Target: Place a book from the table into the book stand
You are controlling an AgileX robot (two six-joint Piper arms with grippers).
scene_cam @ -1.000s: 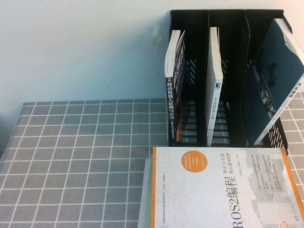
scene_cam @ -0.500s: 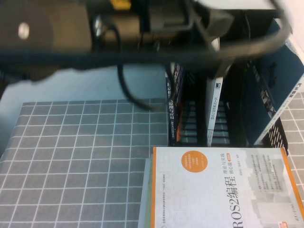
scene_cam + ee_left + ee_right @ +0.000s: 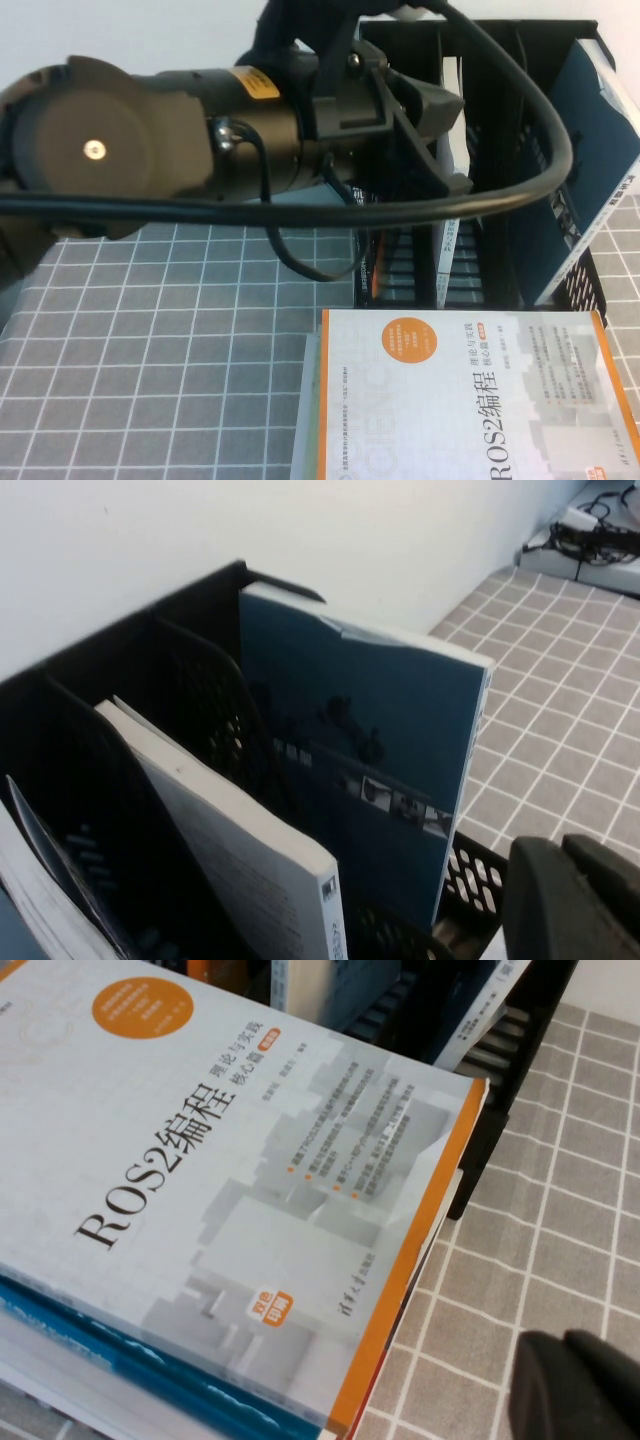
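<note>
The black book stand (image 3: pixel 480 40) stands at the back right of the grid-cloth table (image 3: pixel 150 350). A white paperback with a thin white spine (image 3: pixel 450 250) stands upright in its middle slot; its cover shows no title in the left wrist view (image 3: pixel 240 850). My left arm reaches across the high view, and my left gripper (image 3: pixel 448 170) hangs shut and empty in front of the stand's upper part. It shows in the left wrist view (image 3: pixel 575 900) beside the stand's right end. My right gripper (image 3: pixel 585 1390) is shut and empty over bare cloth beside the ROS2 book.
A dark-spined book (image 3: pixel 365 250) stands in the left slot. A blue-covered book (image 3: pixel 585 150) leans in the right slot (image 3: pixel 370 760). The white ROS2 book with an orange edge (image 3: pixel 470 400) lies on a small stack at the table's front right (image 3: pixel 230 1190).
My left arm has come into the high view from the top left and now covers the stand's left and middle slots. The books have not moved.
</note>
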